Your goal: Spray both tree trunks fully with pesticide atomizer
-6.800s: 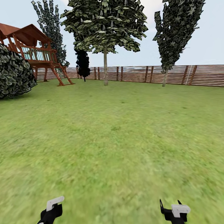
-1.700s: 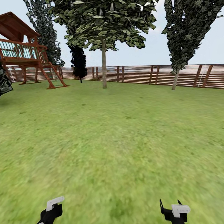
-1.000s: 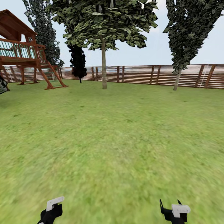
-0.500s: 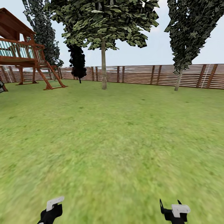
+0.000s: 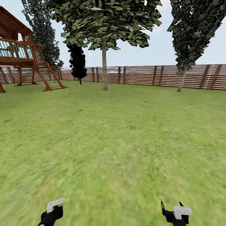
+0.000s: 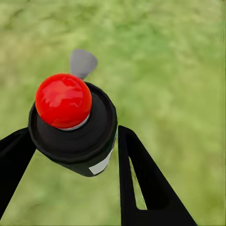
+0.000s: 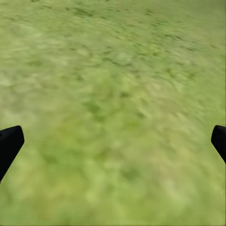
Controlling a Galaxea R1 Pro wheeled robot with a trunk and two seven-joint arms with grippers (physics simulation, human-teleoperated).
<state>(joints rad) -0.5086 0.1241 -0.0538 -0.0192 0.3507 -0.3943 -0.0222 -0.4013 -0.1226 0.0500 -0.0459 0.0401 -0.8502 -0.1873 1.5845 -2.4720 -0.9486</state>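
Sprayer (image 6: 73,125) sits clamped in the left hand (image 6: 70,155), red cap up, ready for the trunk (image 5: 104,64) ahead across the grass (image 5: 119,141) — right hand (image 7: 113,141) spread wide, empty.

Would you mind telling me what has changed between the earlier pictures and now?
The robot has rolled forward over the grass: the fence and two trees look nearer, and the dark bush has slid out at the left. Nothing was grabbed or released. The left gripper still holds the sprayer; the right gripper stays open.
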